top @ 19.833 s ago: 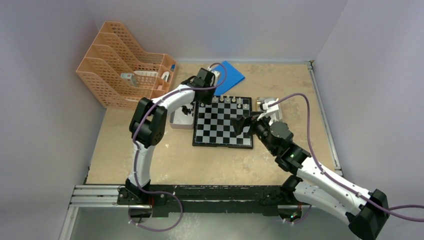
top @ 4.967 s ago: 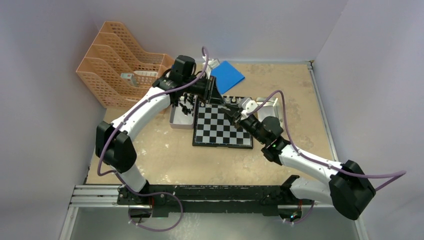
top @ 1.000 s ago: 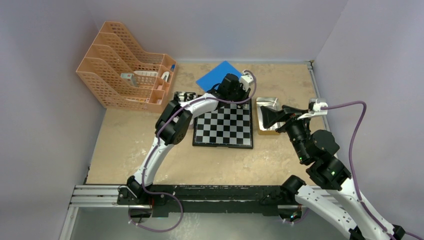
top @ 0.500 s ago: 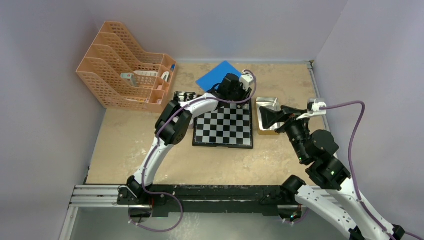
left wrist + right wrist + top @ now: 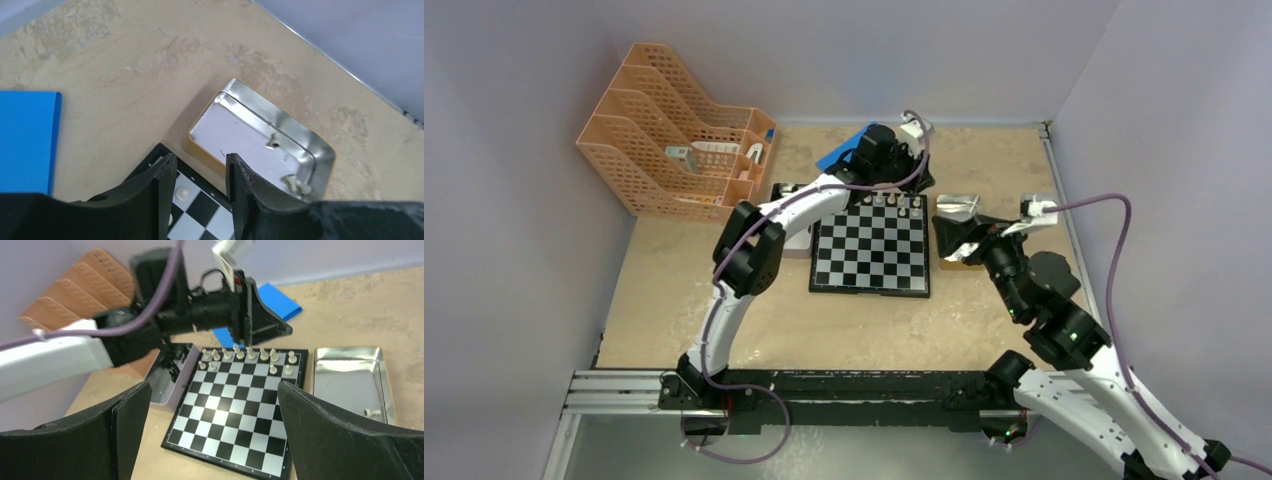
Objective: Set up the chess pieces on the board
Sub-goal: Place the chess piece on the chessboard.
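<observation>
Left gripper [image 5: 200, 162]: jaws partly apart, empty, over board's [image 5: 871, 255] 12 o'clock edge.
Right gripper [image 5: 214, 385]: jaws wide, empty.
Chess pieces [image 5: 240, 356]: white rows at 12 o'clock; black ones, 9 o'clock tray [image 5: 166, 388], blurred.

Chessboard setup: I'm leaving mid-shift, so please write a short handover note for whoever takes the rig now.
Left gripper: open, empty, above the far edge of the board.
Right gripper: open, empty, beside the silver tin right of the board.
Done: white pieces stand on the two far rows, the second only partly filled.
Left: stray white pieces lie in the tin; black pieces sit in the grey tray left of the board, none placed.
</observation>
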`<control>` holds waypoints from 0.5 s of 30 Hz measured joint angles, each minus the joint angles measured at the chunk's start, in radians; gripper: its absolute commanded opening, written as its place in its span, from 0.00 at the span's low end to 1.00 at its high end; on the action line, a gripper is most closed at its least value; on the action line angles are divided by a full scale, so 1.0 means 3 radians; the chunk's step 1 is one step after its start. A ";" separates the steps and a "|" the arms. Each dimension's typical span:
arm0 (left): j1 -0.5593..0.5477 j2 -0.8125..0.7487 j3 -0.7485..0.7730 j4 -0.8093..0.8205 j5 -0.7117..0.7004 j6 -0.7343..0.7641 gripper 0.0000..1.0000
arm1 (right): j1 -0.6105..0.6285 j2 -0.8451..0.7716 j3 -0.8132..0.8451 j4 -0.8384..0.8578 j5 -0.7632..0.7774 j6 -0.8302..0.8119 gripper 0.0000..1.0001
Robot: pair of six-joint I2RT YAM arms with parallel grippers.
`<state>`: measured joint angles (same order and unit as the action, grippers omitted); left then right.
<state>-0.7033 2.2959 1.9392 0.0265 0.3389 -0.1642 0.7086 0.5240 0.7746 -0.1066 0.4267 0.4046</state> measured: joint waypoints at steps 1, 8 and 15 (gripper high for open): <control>0.0011 -0.0071 -0.0057 -0.0010 0.0038 -0.0075 0.44 | 0.0000 0.0065 0.0000 0.0003 0.0004 0.0032 0.99; 0.0444 -0.0827 -0.0815 0.0018 0.0453 -0.0668 0.71 | 0.0000 0.0701 -0.0003 0.0033 0.0005 0.0201 0.99; 0.0885 -0.1801 -0.1457 -0.0409 0.0261 -0.0699 0.83 | -0.0009 0.1542 0.0050 0.0197 0.0128 0.0231 0.99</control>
<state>-0.4377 1.7557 1.5021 -0.0963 0.4171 -0.3740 0.7059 0.9867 0.7895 -0.0475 0.4652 0.4740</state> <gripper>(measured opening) 0.800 0.987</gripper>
